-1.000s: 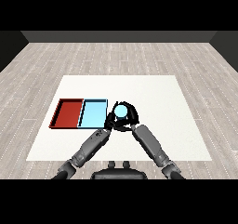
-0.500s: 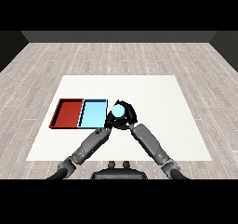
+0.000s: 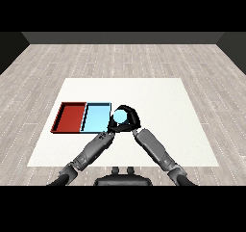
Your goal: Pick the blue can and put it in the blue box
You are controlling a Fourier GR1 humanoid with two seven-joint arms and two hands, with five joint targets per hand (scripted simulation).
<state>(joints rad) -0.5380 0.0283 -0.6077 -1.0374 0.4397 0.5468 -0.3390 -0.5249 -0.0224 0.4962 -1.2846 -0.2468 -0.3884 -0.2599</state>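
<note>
We saw the blue can (image 3: 122,117) held up in the right hand (image 3: 132,121), whose black fingers and thumb curled round it from the right and over its top, so that only the pale blue face of the can showed between them. The can sat just beside the right edge of the light blue tray (image 3: 96,118), near that tray's nearer right corner; we could not tell whether it overlapped the rim or hung just outside it. The red tray (image 3: 71,116) lay touching the light blue one on its left, both on the white table (image 3: 158,101).

The left hand (image 3: 112,126) was tucked close under and to the left of the can, against the right hand. Its fingers were lost among the other black shapes, and we could not tell how they stood. Both grey forearms rose from the lower corners and met in a point at the can.
</note>
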